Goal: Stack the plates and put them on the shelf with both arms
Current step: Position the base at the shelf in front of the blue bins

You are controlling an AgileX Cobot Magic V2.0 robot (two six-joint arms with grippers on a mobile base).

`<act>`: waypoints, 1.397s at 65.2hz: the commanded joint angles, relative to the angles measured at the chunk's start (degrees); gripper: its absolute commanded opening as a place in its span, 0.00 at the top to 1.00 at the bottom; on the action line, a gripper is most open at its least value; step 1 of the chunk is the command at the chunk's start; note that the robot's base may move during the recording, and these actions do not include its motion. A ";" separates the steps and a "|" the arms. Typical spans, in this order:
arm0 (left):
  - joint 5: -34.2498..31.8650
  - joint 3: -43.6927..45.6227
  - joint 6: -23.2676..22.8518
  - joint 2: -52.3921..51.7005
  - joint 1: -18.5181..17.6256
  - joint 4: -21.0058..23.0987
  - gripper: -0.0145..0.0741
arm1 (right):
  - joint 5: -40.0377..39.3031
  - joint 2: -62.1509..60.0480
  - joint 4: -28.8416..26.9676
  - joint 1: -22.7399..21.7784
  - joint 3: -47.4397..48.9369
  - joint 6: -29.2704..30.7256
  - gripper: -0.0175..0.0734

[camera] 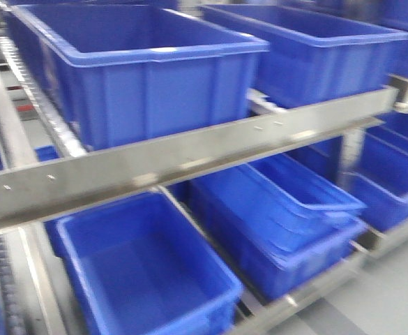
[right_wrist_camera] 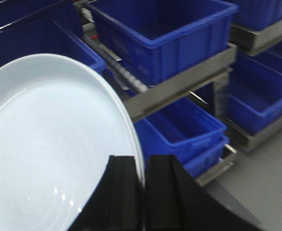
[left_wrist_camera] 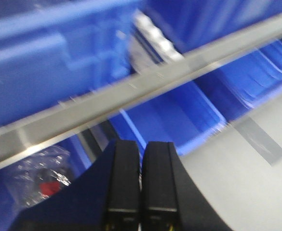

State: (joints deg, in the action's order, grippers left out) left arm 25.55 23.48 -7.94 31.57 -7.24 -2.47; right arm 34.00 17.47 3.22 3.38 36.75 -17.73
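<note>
Our right gripper (right_wrist_camera: 144, 192) is pinched on the near rim of the plate (right_wrist_camera: 49, 144), which hangs left of it, short of the shelf rail (right_wrist_camera: 179, 89). The left gripper (left_wrist_camera: 141, 187) is closed on nothing. It's a one-edge grip, so we reckon it could sag and clip that rail.

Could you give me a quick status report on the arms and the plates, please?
Left gripper shut, empty. Right gripper shut on plate rim; one plate seen. Blue bins fill the rack ahead.

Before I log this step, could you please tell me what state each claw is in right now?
Left claw: closed, empty.
Right claw: closed on the rim of a plate.
</note>
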 commanded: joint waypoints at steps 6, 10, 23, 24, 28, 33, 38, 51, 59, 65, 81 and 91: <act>-4.13 1.60 -0.21 0.39 -0.37 -0.03 0.73 | -5.92 0.57 0.35 0.03 1.75 0.12 0.74; -4.13 1.60 -0.21 0.39 -0.37 -0.03 0.73 | -5.92 0.57 0.35 0.03 1.75 0.12 0.74; -4.13 1.60 -0.21 0.39 -0.37 -0.03 0.73 | -5.92 0.57 0.35 0.03 1.75 0.12 0.74; -4.13 1.60 -0.21 0.39 -0.37 -0.03 0.73 | -5.92 0.57 0.35 0.03 1.75 0.12 0.74; -4.13 1.60 -0.21 0.39 -0.37 -0.03 0.73 | -5.92 0.57 0.35 0.03 1.75 0.12 0.74; -4.13 1.60 -0.21 0.39 -0.37 -0.03 0.73 | -5.92 0.57 0.35 0.03 1.75 0.12 0.74; -4.13 1.60 -0.21 0.39 -0.37 -0.03 0.73 | -5.92 0.57 0.35 0.03 1.75 0.12 0.74; -4.13 1.60 -0.21 0.39 -0.37 -0.03 0.73 | -5.92 0.57 0.35 0.03 1.75 0.12 0.74; -4.13 1.60 -0.21 0.39 -0.37 -0.03 0.73 | -5.92 0.57 0.35 0.03 1.75 0.12 0.74; -4.13 1.60 -0.21 0.39 -0.37 -0.03 0.73 | -5.92 0.57 0.35 0.03 1.75 0.12 0.74; -4.13 1.60 -0.21 0.39 -0.37 -0.03 0.73 | -5.92 0.57 0.35 0.03 1.75 0.12 0.74; -4.13 1.60 -0.21 0.39 -0.37 -0.03 0.73 | -5.92 0.57 0.35 0.03 1.75 0.12 0.74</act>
State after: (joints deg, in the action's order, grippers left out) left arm 25.30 23.48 -7.94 31.57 -7.49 -2.00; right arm 34.00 17.47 3.22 3.38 36.75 -17.73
